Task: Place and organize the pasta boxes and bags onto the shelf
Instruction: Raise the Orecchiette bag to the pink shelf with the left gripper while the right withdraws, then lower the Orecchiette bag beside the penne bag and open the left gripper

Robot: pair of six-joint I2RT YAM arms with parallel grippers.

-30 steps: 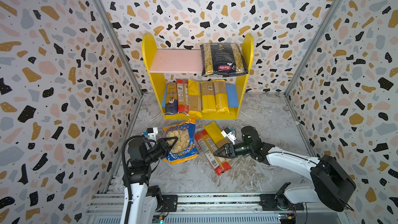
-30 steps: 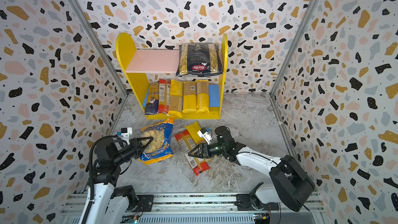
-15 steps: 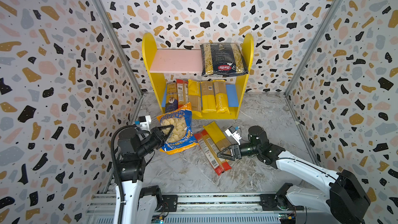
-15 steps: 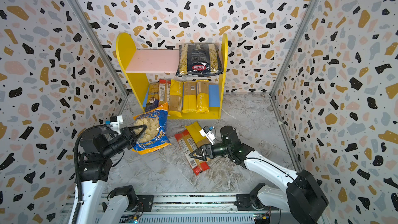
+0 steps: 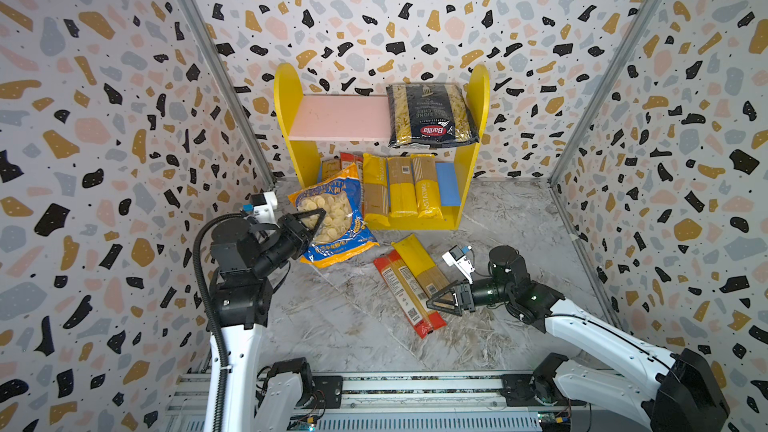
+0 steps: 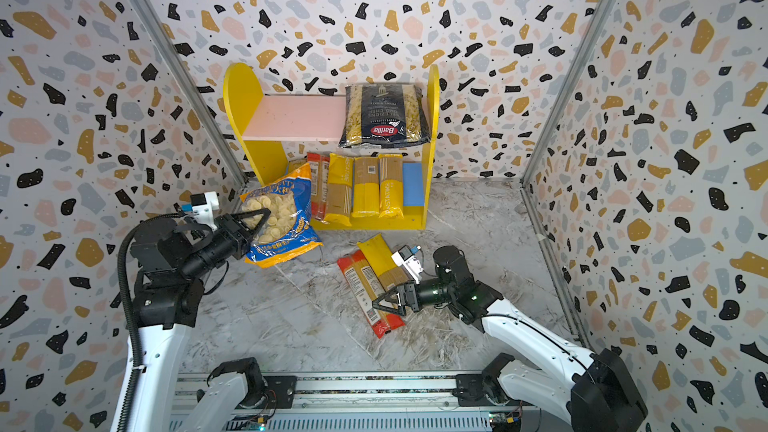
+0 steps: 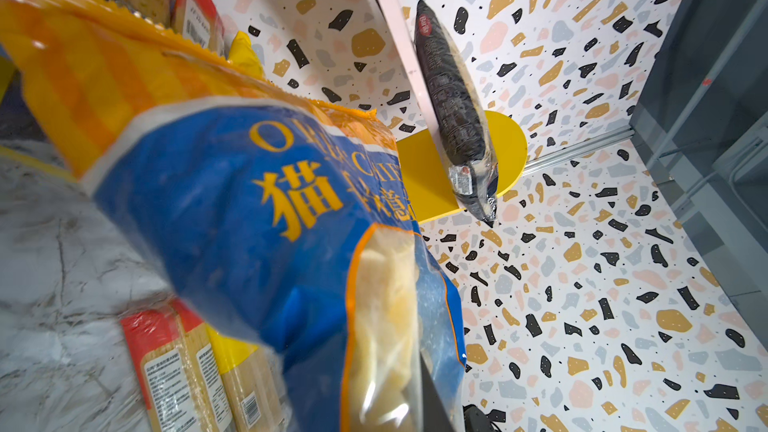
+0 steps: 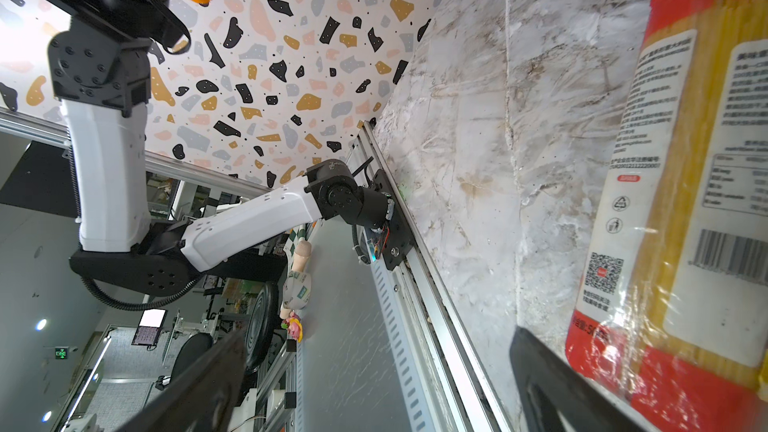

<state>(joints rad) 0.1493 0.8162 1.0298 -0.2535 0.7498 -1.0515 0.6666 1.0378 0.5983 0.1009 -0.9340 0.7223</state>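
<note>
**Left of frame.** In both top views the left gripper [image 5: 316,221] [image 6: 258,220] is clamped on the Orecchiette bag [image 5: 338,211] [image 6: 286,209]. The blue-orange bag is lifted off the marble floor [image 5: 332,326], and its upper edge overlaps the lower left corner of the shelf [image 5: 286,97] [image 6: 239,93]. The left wrist view is largely filled by this bag [image 7: 249,209].

**Centre, upper half.** The shelf stands against the back wall. The Barilla bag [image 5: 430,116] [image 6: 384,116] lies on the right half of the pink upper board [image 5: 340,118], and the left half is bare. On the blue lower board [image 5: 448,184], three yellow spaghetti packs [image 5: 401,187] lie side by side. To their left, a red pack [image 5: 348,158] and a dark pack [image 5: 330,168] are partly hidden behind the lifted bag.

**Centre, lower half.** A red spaghetti pack [image 5: 405,292] [image 6: 365,292] and a yellow spaghetti pack [image 5: 417,261] [image 6: 378,259] lie touching on the floor, set diagonally.

**Right of centre.** The right gripper [image 5: 436,301] [image 6: 384,303] is over the near end of these two packs. Its jaws are spread wide and hold nothing. In the right wrist view, one of its fingers [image 8: 552,380] lies just beside the edge of the red pack [image 8: 685,201]. Whether they touch cannot be told.
</note>
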